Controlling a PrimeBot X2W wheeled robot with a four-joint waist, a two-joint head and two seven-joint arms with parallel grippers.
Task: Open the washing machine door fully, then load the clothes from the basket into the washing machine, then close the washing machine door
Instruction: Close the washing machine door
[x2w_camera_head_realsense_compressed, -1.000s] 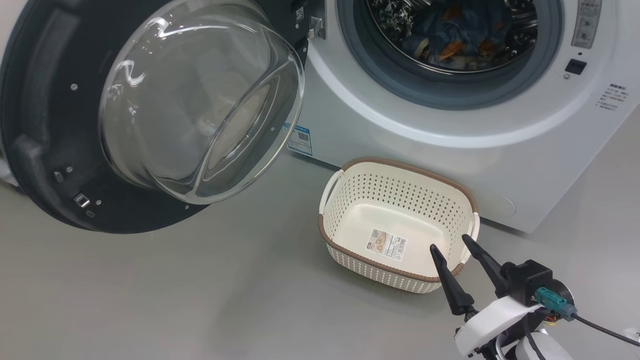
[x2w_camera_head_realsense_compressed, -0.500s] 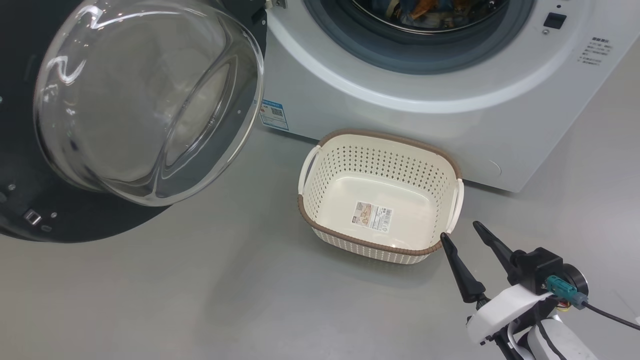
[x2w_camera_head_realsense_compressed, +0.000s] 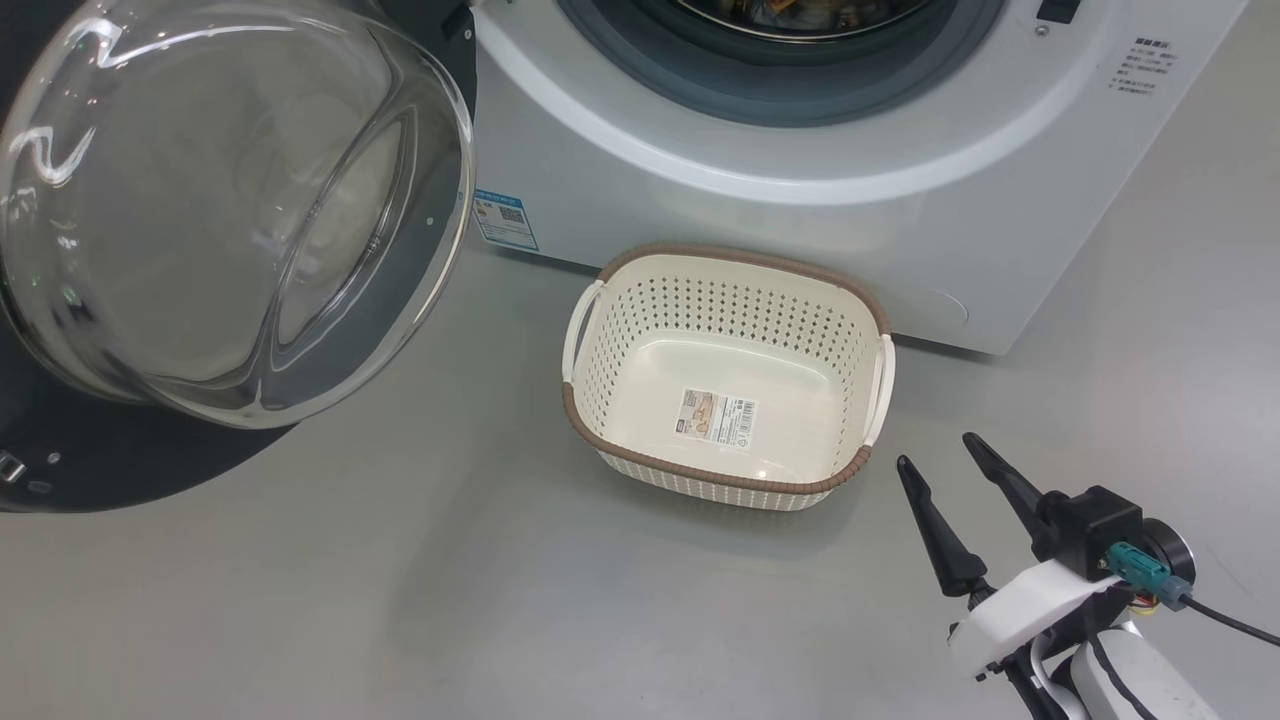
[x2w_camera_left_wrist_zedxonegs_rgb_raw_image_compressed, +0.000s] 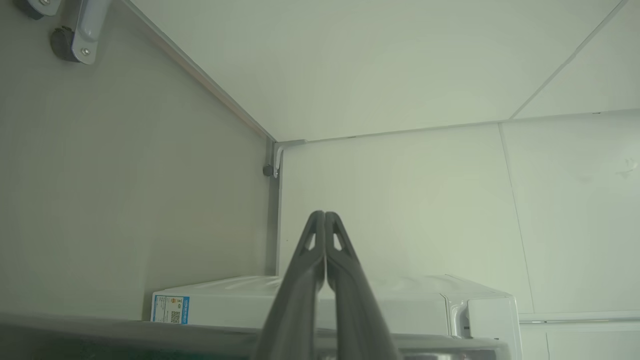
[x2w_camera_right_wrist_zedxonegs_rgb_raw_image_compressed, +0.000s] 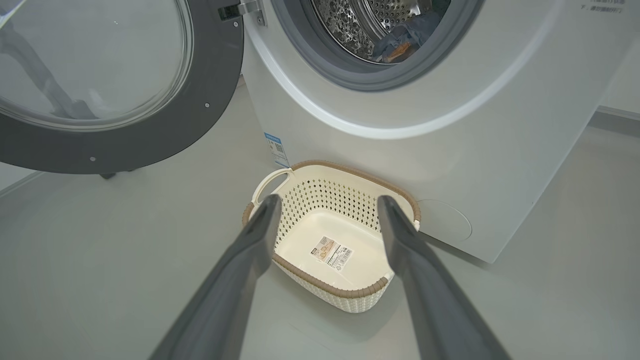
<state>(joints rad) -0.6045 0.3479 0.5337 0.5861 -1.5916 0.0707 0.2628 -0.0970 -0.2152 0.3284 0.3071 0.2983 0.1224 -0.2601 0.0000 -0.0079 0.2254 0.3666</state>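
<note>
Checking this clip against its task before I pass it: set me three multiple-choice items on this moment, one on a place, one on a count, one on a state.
1. Where does the basket stand?
A. On the floor, before the washing machine
B. Inside the drum
C. On top of the washing machine

2. How many garments lie in the basket?
A. Three
B. One
C. None

3. How does the washing machine door stand?
A. Shut
B. Open
C. Taken off, flat on the floor

Answers:
1 A: the basket sits on the grey floor, just below the machine's white front.
2 C: its bottom holds a barcode sticker and no garment.
3 B: the door hangs out to the side, leaving the drum mouth uncovered.
</note>
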